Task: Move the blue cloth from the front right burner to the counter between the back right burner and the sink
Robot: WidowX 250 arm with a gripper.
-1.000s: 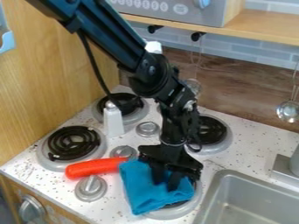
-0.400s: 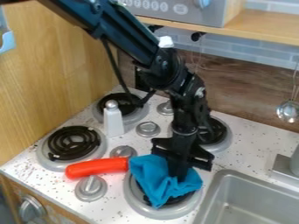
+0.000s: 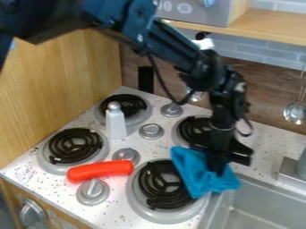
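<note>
my claw point(image 3: 216, 172) is clamped on the blue cloth point(image 3: 200, 172) — it hangs between the front burner point(image 3: 135, 197) and the sink point(image 3: 263, 182), touching both.

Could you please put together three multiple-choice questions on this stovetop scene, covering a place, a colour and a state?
1. Where is the cloth relative to the sink?
A) Far from it
B) At its corner
C) Flat on its bottom

2. What colour is the sausage-shaped thing?
A) Orange-red
B) Green
C) White

3. How is the shaker placed?
A) On its side
B) Upside down
C) Upright

1: B, the cloth overlaps the sink's rim at the corner near the burner.
2: A, its whole visible surface is orange-red.
3: C, its rounded cap is on top.
</note>
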